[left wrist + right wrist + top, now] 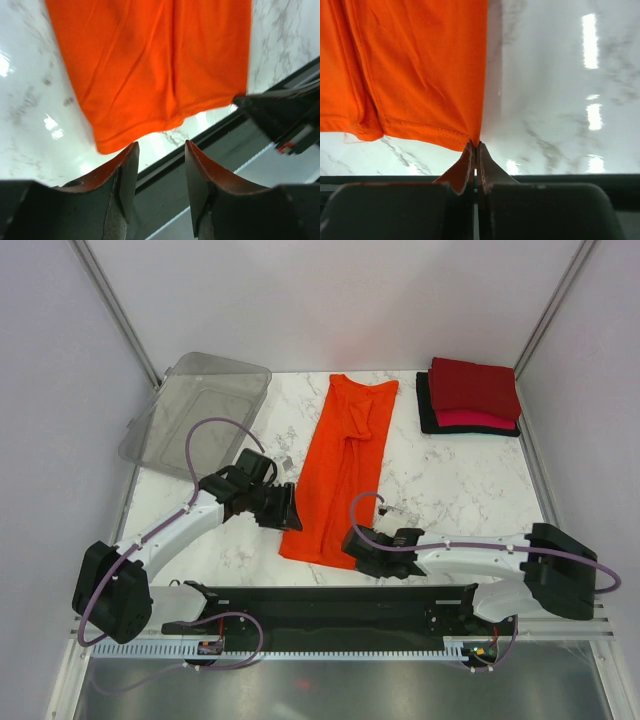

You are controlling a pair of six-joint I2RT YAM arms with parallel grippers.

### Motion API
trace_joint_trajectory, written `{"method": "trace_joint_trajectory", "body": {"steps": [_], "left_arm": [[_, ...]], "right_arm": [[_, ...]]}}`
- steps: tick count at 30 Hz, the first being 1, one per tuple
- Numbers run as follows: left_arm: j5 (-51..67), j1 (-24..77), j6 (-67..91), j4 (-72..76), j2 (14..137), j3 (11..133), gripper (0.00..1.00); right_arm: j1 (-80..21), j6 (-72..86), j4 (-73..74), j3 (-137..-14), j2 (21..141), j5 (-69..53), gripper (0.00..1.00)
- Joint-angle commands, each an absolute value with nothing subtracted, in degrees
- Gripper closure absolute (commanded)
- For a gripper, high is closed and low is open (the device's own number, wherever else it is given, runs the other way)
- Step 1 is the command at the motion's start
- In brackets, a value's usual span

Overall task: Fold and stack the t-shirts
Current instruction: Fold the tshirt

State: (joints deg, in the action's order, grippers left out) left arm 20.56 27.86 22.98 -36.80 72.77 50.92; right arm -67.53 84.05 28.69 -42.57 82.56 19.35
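Note:
The bright orange t-shirt (343, 465) lies folded into a long narrow strip down the middle of the marble table. My right gripper (352, 543) is shut on its near right hem corner (476, 142). My left gripper (291, 508) is open and empty just left of the shirt's near left edge; in the left wrist view the gripper (161, 165) hovers just short of the hem of the orange t-shirt (150, 70). A stack of folded shirts, dark red (474, 388) over pinkish-red (476, 419) over black (427, 410), sits at the far right.
A clear plastic bin (196, 415) sits tilted at the far left corner. The black frame rail (330, 605) runs along the table's near edge. Bare marble (450, 490) lies between the orange shirt and the stack.

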Motion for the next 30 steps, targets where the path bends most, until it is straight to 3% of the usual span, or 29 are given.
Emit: {"method": "trace_joint_trajectory", "body": {"steps": [1, 5, 11, 30], "left_arm": [[23.72, 30.32, 29.17, -32.19, 69.27, 45.63, 0.50], [24.52, 32.07, 34.88, -26.04, 66.53, 37.81, 0.43], [22.59, 39.81, 42.88, -18.74, 69.26, 31.74, 0.42], [16.52, 44.74, 52.29, -11.25, 73.21, 27.51, 0.50]], "right_arm": [[-67.85, 82.27, 39.79, -38.51, 74.46, 24.08, 1.00], [-67.76, 81.74, 43.06, -34.37, 64.98, 23.91, 1.00], [-67.85, 80.78, 43.51, -30.41, 58.72, 22.94, 1.00], [-67.85, 75.15, 42.01, -30.94, 56.95, 24.61, 0.97]]}}
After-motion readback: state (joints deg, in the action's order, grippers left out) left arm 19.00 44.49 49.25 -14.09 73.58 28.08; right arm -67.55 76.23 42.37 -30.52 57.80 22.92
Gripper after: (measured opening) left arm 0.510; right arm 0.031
